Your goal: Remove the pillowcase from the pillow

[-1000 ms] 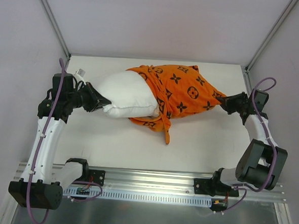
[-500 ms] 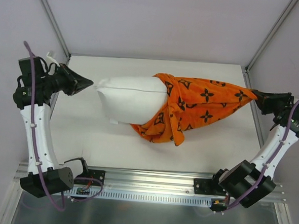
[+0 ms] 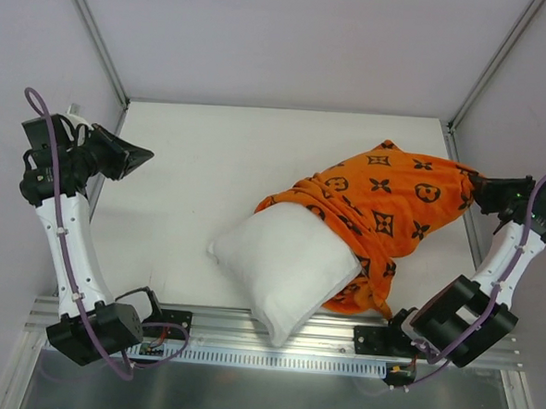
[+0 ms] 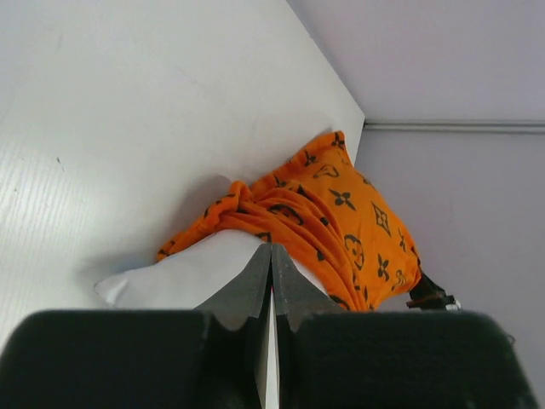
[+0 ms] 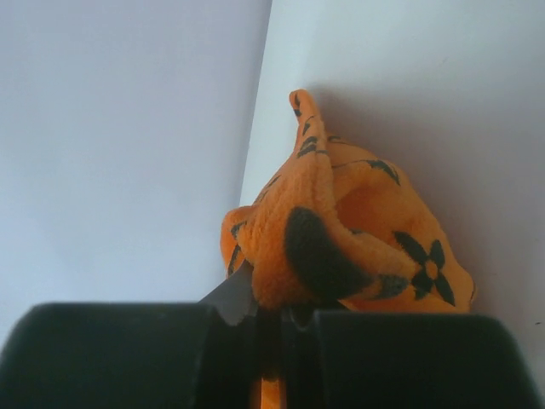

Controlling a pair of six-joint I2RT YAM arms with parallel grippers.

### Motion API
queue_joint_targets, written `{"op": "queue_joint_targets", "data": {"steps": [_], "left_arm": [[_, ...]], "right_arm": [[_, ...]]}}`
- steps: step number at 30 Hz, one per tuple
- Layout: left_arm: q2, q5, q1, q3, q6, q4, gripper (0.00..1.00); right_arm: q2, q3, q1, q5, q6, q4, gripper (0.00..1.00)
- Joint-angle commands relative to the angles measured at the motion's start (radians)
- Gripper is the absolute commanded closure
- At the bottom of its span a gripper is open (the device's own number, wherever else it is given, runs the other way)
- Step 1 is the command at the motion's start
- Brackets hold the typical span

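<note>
The white pillow (image 3: 288,266) lies tilted at the table's near middle, its far end still inside the orange pillowcase (image 3: 388,216). The pillowcase stretches up and right to my right gripper (image 3: 475,191), which is shut on its corner and held high at the right edge. In the right wrist view the bunched orange cloth (image 5: 341,230) sits between the fingers. My left gripper (image 3: 146,155) is shut and empty, raised at the far left, well apart from the pillow. The left wrist view shows the pillow (image 4: 183,273) and pillowcase (image 4: 341,213) beyond its closed fingers (image 4: 255,277).
Metal frame posts (image 3: 93,31) rise at the back corners. Grey walls close in on the left, back and right. The aluminium rail (image 3: 274,334) runs along the near edge, just below the pillow's near corner.
The pillow left my left gripper and dropped toward the near edge, turning diagonal. The pillowcase slid further off toward the right. My left arm drew back left.
</note>
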Motion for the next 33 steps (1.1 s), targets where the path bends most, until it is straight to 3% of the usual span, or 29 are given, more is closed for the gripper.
{"op": "queue_joint_targets", "data": {"steps": [1,5,6,7,8,11,12,15,18,19,26,32,33], "left_arm": [[-0.088,0.020,-0.059,-0.067,0.043,0.014,1.00],[-0.192,-0.093,-0.323,-0.186,0.019,0.009,1.00],[-0.201,-0.127,-0.452,-0.199,0.010,0.008,1.00],[-0.214,-0.161,-0.513,-0.212,-0.003,0.005,1.00],[-0.232,-0.217,-0.570,-0.225,-0.013,0.004,0.96],[-0.237,-0.310,-0.784,-0.243,-0.020,-0.023,0.67],[-0.234,-0.372,-0.888,-0.239,-0.012,-0.034,0.42],[-0.188,-0.517,-1.050,-0.211,-0.009,-0.066,0.13],[-0.111,-0.642,-1.254,-0.156,-0.010,-0.072,0.04],[-0.085,-0.673,-1.350,-0.136,-0.007,-0.072,0.01],[0.192,-0.834,-1.621,0.034,0.054,-0.078,0.01],[0.374,-0.877,-1.669,0.076,0.076,-0.077,0.02],[0.415,-0.884,-1.667,0.070,0.085,-0.077,0.07]], "right_arm": [[-0.031,-0.001,0.022,0.012,-0.034,0.031,0.99],[-0.055,-0.036,0.040,0.033,-0.046,0.030,0.99],[-0.058,-0.043,0.045,0.041,-0.055,0.030,0.99],[-0.061,-0.055,0.048,0.050,-0.060,0.027,0.99],[-0.063,-0.059,0.054,0.055,-0.066,0.019,0.99],[-0.063,-0.073,0.064,0.076,-0.092,0.002,0.99],[-0.061,-0.075,0.067,0.084,-0.101,-0.002,0.99],[-0.052,-0.076,0.074,0.102,-0.126,-0.021,0.99],[-0.049,-0.082,0.083,0.111,-0.143,-0.028,0.99],[-0.049,-0.084,0.085,0.116,-0.144,-0.036,0.99],[-0.032,-0.073,0.116,0.124,-0.167,-0.056,0.98],[-0.006,-0.050,0.153,0.147,-0.201,-0.091,0.98],[-0.008,-0.056,0.154,0.151,-0.202,-0.091,0.98]]}}
